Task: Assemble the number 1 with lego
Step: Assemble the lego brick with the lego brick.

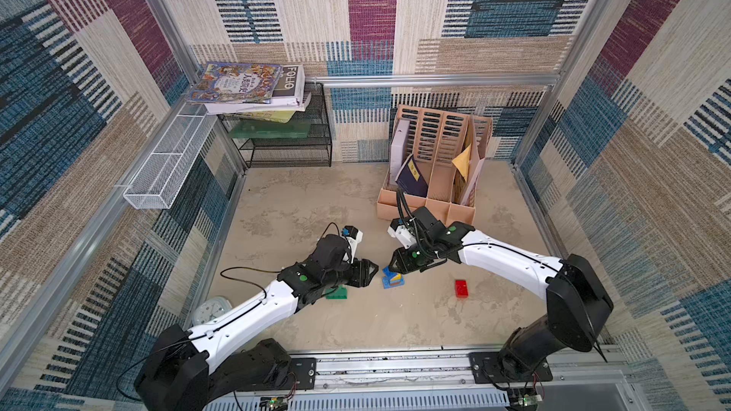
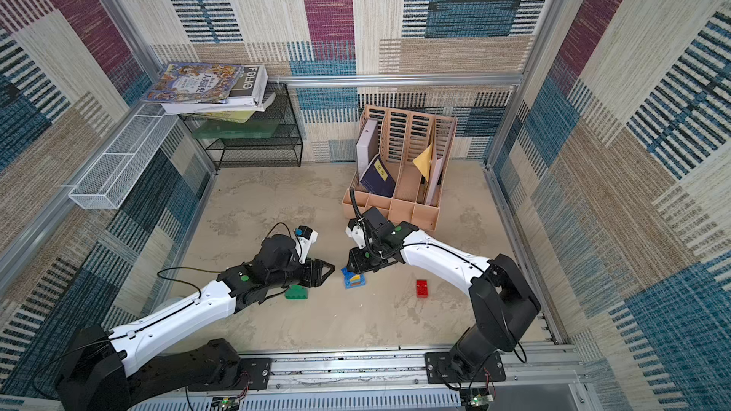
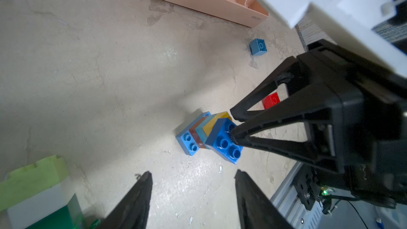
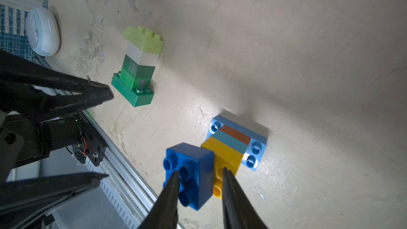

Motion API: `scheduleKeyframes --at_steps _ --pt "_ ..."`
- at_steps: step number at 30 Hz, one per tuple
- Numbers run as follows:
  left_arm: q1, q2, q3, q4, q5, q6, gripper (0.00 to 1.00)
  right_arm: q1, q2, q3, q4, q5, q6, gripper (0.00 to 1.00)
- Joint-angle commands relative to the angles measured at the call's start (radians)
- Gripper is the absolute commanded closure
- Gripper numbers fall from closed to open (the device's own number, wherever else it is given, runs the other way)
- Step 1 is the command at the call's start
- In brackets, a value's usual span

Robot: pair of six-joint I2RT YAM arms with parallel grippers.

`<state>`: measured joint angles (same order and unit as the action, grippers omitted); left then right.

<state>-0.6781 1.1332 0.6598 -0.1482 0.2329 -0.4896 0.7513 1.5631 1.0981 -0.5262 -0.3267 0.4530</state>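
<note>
- While the left gripper hangs half spread and empty, the green lego stack lies at its 8 o'clock in a top view.
- Red brick lies alone at 3 o'clock from the right gripper.
- Right gripper hovers at the dark blue brick, tilted against the yellow-topped stack.

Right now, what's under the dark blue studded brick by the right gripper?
A yellow studded brick, then a teal brick, a brown brick, a light blue base. How the dark blue brick seats is hidden.
</note>
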Motion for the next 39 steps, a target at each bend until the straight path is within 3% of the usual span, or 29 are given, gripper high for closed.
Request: scheduleKeyframes --at_steps 1,16,39 --pt "0.000 0.003 -0.003 0.037 0.043 0.048 0.37 -0.003 -0.011 -0.007 -0.006 -0.005 0.001 0.66" --pt "0.000 0.114 0.052 0.029 0.185 0.106 0.53 -0.007 -0.037 -0.021 -0.012 0.008 0.004 0.73" --pt "0.000 0.249 0.145 -0.025 0.240 0.149 0.81 -0.003 -0.077 -0.060 -0.011 0.018 0.030 0.75"
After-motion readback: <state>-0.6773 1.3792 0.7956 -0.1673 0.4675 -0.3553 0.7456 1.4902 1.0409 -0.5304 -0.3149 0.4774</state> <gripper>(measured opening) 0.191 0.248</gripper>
